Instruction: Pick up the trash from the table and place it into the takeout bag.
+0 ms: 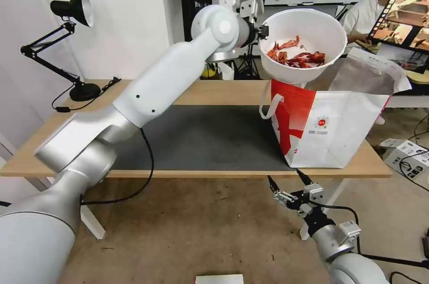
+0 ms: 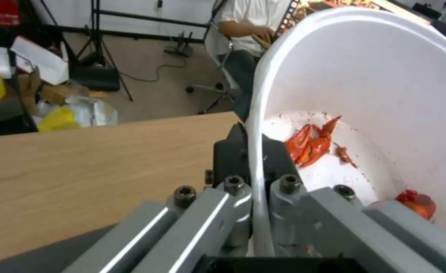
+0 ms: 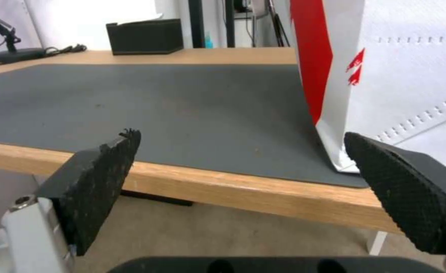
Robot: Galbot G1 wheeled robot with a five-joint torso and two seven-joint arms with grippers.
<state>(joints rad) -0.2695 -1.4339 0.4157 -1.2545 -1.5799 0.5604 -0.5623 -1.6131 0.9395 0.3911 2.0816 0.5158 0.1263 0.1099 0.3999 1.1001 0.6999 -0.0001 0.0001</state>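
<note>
Left tool (image 1: 262, 32) clenched on the rim of the white bowl (image 1: 308, 29), held tilted above the takeout bag (image 1: 339, 127). Right tool (image 1: 290, 183) released, near the table (image 1: 214, 92) edge.

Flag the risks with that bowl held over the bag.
1. The left end effector pinches only the thin rim of the white bowl; it could slip or twist.
2. The bowl is tilted, so crayfish shells may spill past the takeout bag.
3. The bowl looks about as wide as the bag's opening and may snag.
</note>
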